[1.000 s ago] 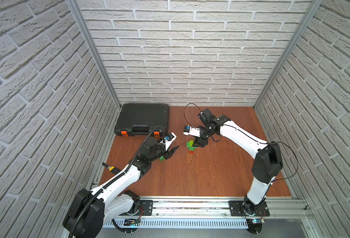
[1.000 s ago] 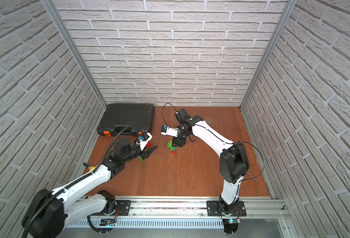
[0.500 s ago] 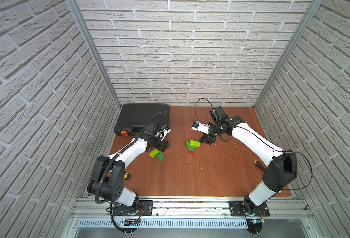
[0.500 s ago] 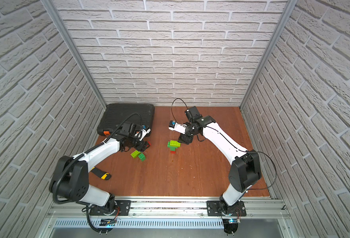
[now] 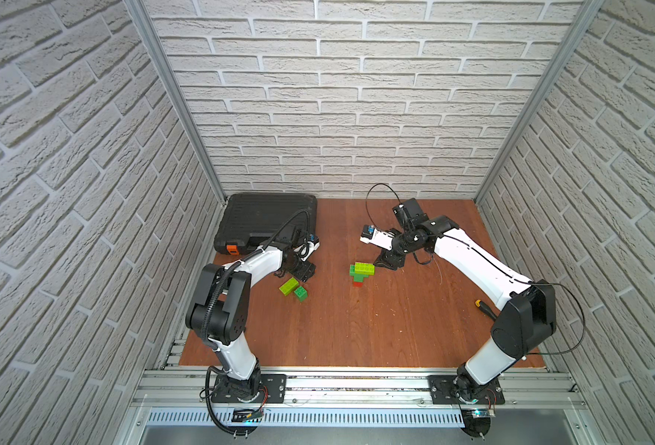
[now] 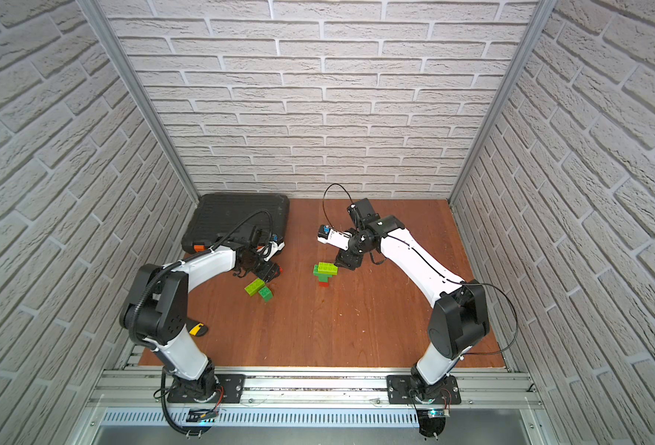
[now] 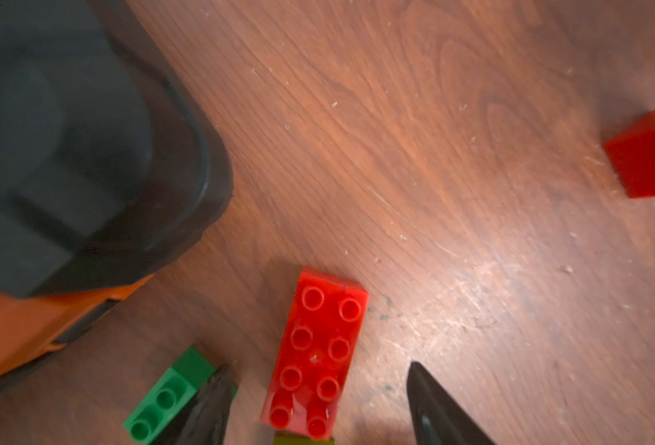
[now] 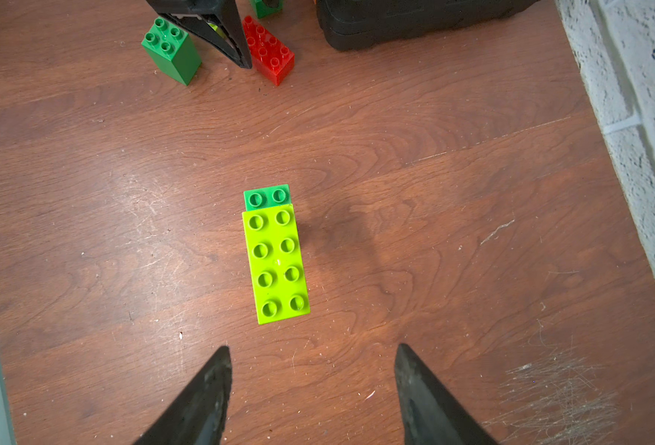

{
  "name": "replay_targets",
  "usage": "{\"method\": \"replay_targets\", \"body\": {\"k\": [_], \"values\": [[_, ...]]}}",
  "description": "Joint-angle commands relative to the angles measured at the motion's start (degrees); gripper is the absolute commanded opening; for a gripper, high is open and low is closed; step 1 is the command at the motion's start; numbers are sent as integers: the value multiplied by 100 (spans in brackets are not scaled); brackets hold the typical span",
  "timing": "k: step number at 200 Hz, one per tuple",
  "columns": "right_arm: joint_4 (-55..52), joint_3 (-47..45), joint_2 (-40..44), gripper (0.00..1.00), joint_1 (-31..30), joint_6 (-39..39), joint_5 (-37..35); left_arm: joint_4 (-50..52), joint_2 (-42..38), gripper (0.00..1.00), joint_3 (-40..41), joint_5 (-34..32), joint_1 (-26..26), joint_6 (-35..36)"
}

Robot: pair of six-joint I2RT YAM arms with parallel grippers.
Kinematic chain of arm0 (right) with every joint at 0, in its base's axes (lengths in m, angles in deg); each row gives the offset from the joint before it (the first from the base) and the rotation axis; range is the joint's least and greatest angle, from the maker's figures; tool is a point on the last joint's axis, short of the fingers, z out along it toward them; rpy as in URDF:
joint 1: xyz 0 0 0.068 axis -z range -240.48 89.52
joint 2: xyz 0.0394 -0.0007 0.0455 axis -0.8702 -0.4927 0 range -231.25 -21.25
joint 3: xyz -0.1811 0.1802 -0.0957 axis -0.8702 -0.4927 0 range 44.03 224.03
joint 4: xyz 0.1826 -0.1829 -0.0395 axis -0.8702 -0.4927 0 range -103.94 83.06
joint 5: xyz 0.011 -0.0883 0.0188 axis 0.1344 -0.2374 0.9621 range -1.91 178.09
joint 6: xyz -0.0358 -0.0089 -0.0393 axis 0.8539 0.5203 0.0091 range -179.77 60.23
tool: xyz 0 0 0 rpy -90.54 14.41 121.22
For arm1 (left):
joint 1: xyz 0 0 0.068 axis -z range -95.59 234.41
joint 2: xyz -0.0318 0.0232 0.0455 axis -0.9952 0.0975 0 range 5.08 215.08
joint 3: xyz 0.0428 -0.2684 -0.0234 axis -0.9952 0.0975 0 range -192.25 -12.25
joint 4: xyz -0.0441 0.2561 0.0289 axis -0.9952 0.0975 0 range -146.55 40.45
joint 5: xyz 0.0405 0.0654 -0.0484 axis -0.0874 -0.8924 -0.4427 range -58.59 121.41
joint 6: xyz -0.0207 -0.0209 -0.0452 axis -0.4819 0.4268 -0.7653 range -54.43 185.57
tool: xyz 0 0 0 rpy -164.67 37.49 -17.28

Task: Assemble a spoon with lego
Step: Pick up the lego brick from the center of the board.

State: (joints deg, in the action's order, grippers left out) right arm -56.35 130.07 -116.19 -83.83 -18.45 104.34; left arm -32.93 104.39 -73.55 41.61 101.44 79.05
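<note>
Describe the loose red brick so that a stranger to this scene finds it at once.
Start at the black toolcase at the back left of the table. In front of it hangs the open left gripper. The red brick lies flat between its fingers, eight studs up, the one loose red piece beside a green brick and a lime brick.

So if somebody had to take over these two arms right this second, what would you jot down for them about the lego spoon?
The left gripper is open and empty, with a finger on either side of the red brick but not gripping it.
The right gripper is open and empty, near the stack and not touching it.
Done: the stack stands on its own, with a red base, green in the middle and lime on top.
Loose by the left gripper: the red brick, lime brick, green brick and second green brick.
Left to do: press the loose bricks onto the stack.
</note>
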Motion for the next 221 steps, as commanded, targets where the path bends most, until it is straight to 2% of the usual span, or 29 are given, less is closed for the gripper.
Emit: {"method": "replay_targets", "body": {"k": [1, 41, 91, 123, 163, 193, 221], "values": [[-73, 145, 95, 67, 26, 5, 10, 34, 151, 69, -161, -147, 61, 158], [-148, 142, 198, 66, 60, 25, -41, -7, 474, 59, -255, -539, 344, 361], [-277, 58, 469, 66, 104, 38, -89, 42, 421, 28, -250, -730, 632, 376], [-228, -176, 798, 65, 143, -66, -63, 139, 5, 23, -102, -930, 941, 454], [5, -794, 1357, 65, 232, -206, 32, 575, -1176, 22, 321, -1133, 1428, 498], [420, -1353, 1891, 66, 336, -423, 117, 870, -1844, 23, 773, -1115, 2217, 527], [815, -1705, 2323, 65, 764, -744, 574, 557, -2022, 23, 1324, -641, 3043, 732]]}}
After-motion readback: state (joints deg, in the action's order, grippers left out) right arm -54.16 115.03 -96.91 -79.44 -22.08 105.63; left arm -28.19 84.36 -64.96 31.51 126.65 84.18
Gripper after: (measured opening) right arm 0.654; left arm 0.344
